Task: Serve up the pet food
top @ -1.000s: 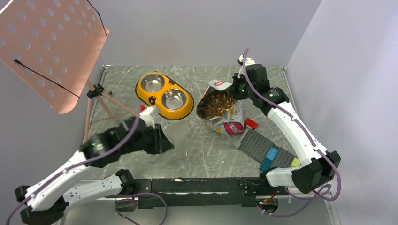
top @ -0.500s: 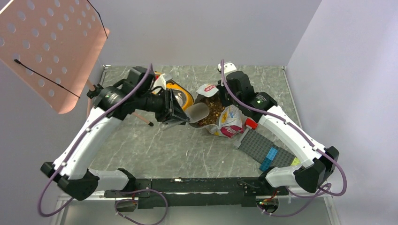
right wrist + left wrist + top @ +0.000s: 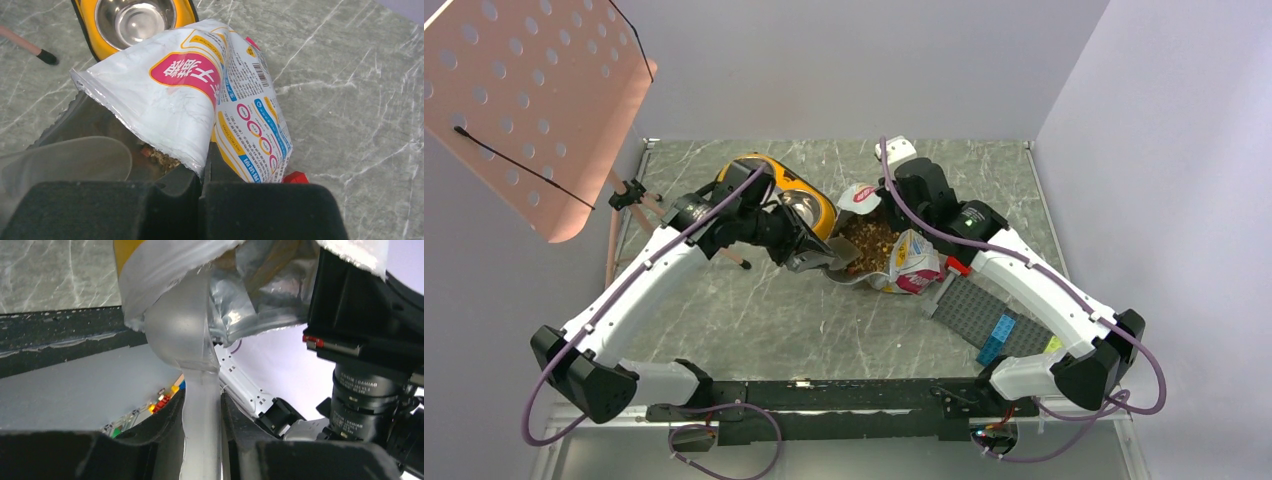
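- The left gripper (image 3: 202,415) is pinching the clear scoop (image 3: 179,332), bowl inside the pet-food bag (image 3: 200,90).
- The right gripper (image 3: 204,170) is clamping that bag's rim over kibble (image 3: 870,240).

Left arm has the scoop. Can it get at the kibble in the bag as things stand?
Likely yes. Right jaws pinch the bag rim, holding its mouth open; the scoop sits at the opening, kibble exposed beyond.
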You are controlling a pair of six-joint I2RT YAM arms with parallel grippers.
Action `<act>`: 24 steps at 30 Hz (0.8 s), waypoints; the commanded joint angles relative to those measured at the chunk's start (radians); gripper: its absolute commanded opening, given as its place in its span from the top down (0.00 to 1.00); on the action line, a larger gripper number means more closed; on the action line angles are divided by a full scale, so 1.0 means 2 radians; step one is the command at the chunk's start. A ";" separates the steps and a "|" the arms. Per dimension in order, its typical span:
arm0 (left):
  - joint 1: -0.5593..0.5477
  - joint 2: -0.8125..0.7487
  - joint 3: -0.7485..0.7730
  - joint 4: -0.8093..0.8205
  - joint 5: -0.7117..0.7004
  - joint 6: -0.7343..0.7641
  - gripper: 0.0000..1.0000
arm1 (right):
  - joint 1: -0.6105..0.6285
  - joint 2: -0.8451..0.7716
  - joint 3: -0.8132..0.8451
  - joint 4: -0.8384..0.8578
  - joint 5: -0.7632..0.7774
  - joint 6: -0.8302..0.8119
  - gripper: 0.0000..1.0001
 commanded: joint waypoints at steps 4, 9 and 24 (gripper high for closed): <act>-0.036 0.047 -0.040 0.069 -0.060 -0.199 1.00 | 0.018 -0.028 0.035 0.057 -0.006 0.020 1.00; -0.047 0.117 -0.045 0.150 -0.089 -0.125 1.00 | 0.018 -0.026 0.032 0.061 -0.023 0.045 1.00; -0.009 0.183 -0.133 0.506 0.051 0.212 1.00 | 0.009 -0.052 -0.020 0.064 -0.018 0.061 1.00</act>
